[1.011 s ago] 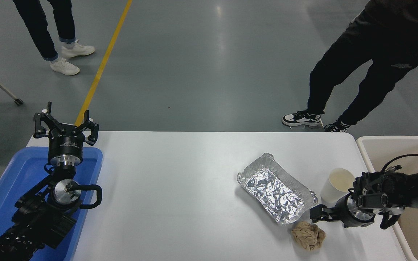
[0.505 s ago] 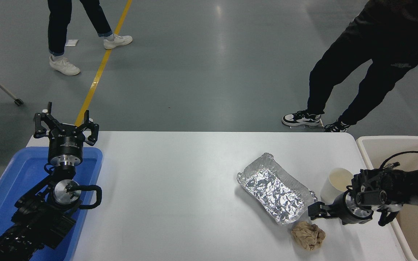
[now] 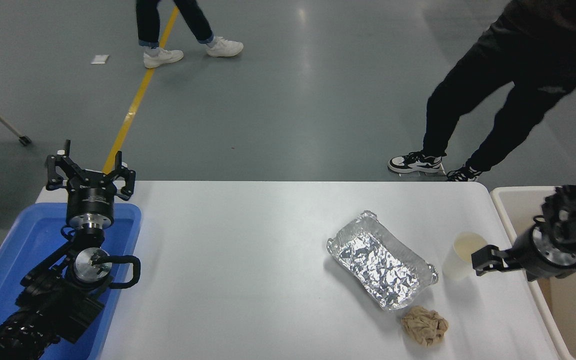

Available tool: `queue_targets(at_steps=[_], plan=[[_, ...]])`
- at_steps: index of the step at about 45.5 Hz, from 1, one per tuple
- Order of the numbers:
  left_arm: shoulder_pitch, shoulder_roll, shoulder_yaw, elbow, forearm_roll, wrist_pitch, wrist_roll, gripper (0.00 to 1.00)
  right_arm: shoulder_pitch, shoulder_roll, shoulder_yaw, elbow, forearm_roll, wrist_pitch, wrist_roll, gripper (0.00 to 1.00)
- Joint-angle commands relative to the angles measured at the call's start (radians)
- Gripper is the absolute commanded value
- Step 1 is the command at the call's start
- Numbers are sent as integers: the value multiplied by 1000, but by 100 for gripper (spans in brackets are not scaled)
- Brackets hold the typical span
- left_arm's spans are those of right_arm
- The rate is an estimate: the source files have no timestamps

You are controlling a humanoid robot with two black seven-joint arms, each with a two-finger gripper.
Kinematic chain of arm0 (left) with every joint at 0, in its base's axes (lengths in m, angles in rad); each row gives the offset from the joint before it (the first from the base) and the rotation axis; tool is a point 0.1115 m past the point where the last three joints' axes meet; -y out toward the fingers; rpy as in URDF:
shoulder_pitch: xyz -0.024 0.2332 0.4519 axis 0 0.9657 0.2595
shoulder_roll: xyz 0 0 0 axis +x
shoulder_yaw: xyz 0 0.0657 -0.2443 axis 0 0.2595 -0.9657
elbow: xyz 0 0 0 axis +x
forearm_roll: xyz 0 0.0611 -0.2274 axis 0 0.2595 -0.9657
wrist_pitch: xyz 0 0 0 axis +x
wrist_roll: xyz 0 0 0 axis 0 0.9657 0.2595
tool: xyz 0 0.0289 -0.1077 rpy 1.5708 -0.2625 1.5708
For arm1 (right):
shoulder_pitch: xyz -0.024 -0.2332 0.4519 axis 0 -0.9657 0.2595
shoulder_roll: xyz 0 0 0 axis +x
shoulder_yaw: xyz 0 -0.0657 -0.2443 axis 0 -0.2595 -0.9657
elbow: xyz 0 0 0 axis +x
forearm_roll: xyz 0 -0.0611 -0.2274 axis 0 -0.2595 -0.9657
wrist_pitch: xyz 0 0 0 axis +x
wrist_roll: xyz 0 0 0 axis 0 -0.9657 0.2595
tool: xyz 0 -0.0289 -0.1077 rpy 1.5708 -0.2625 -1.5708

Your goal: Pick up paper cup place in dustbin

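The paper cup (image 3: 460,256) is small and white with a cream inside. It stands on the white table (image 3: 248,260) right of the foil tray. My right gripper (image 3: 482,261) comes in from the right edge and its black tip is in the air above the cup's right side. It does not hold the cup. The beige dustbin (image 3: 507,212) stands just right of the table, under my right arm. My left gripper (image 3: 90,170) is parked open over the blue tray at the lower left.
A crumpled foil tray (image 3: 380,260) lies left of the cup. A brown paper ball (image 3: 424,325) lies in front of it. A blue plastic tray (image 3: 18,250) sits at the left edge. One person stands beyond the far right corner and another walks at the top.
My right gripper has moved up and to the right, from in front of the cup to its right side. The cup has hardly moved. The person at the top has walked right.
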Motion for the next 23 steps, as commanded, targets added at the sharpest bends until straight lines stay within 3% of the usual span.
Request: queue_targets(at_steps=[1, 10, 23], plan=[[1, 0, 1, 0, 0, 0, 0, 99, 386, -22, -137, 182, -3, 113, 3, 100], [-1, 0, 1, 0, 0, 0, 1, 99, 662, 7, -49, 185, 17, 321, 1, 100], [-1, 2, 1, 0, 0, 0, 0, 99, 679, 45, 75, 168, 20, 345, 1, 100]])
